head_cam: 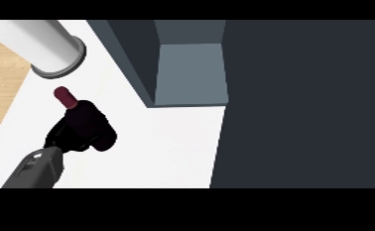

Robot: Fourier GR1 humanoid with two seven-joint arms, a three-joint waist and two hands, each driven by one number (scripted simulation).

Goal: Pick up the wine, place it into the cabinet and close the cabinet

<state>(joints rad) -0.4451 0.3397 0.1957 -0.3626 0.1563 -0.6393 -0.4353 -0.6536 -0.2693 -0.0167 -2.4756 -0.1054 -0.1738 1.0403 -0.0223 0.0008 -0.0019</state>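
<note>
The wine bottle (pixel 66 97) shows its dark red neck and cap, tilted toward the upper left. Its dark body is mostly hidden inside my left hand (pixel 82 130), which is curled round it at the lower left of the head view, over the white counter (pixel 168 141). The dark grey cabinet (pixel 139 51) stands to the right of the bottle and farther back, apart from it. It is open, showing a lighter grey inner shelf (pixel 190 74). A large dark panel (pixel 293 106), seemingly the cabinet's door, fills the right side. My right hand does not show.
A big white and grey cylinder (pixel 47 46) lies at the back left, close to the bottle's cap. A strip of wooden surface (pixel 9 76) runs along the left edge. White counter lies between my hand and the dark panel.
</note>
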